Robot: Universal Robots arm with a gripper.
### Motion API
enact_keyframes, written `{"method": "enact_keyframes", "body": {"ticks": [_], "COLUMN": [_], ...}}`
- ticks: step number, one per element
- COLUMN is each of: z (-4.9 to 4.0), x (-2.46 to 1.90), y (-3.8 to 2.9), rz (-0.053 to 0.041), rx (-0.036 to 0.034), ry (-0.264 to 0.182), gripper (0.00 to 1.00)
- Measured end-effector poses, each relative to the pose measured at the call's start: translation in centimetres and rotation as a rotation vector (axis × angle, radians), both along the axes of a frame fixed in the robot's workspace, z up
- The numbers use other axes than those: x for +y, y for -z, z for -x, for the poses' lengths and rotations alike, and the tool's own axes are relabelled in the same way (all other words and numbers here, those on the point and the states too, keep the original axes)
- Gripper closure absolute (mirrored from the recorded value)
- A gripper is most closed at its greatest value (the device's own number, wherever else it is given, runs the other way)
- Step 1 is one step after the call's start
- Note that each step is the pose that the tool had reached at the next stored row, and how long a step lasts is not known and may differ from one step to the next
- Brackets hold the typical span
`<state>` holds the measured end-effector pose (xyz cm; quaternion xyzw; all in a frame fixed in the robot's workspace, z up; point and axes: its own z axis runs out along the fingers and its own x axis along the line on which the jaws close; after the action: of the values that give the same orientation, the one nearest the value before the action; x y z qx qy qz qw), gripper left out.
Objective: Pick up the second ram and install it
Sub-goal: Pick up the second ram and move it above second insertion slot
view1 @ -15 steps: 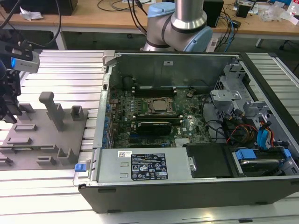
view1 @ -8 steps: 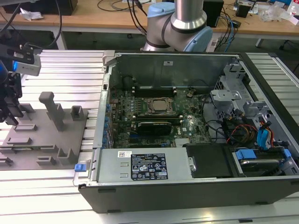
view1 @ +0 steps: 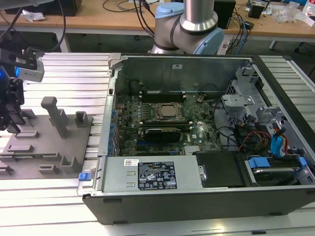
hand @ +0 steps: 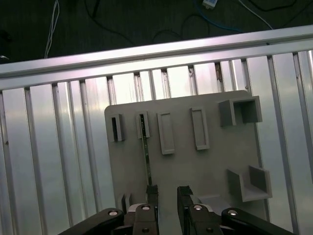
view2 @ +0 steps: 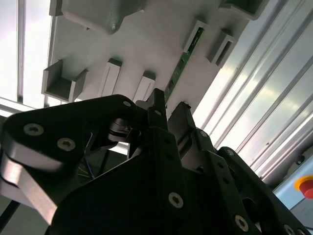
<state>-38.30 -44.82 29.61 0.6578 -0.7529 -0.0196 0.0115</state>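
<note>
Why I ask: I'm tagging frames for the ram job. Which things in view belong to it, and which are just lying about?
Job: second ram, on edge in a slot of the grey fixture plate; end effector, open, at one end of it; motherboard inside the open computer case.
Lying about: power supply, drive cables, wooden bench behind with loose cables.

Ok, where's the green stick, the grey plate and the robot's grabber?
second ram [hand: 147,159], first wrist view, middle of its thin upturned edge.
grey fixture plate [hand: 195,169], first wrist view, bare flat part between the blocks.
gripper [hand: 167,192], first wrist view, midway between its two fingertips.
</note>
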Motion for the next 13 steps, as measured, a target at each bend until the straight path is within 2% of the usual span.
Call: {"method": "enact_keyframes", "body": {"ticks": [6, 13], "z": [0.0, 0.0], "x": [-0.02, -0.02], "y": [0.7, 1.12], "rz": [-0.0001, 0.0], "rx": [0.0, 0.0], "ry": [0.0, 0.0], "gripper": [0.7, 0.7]}}
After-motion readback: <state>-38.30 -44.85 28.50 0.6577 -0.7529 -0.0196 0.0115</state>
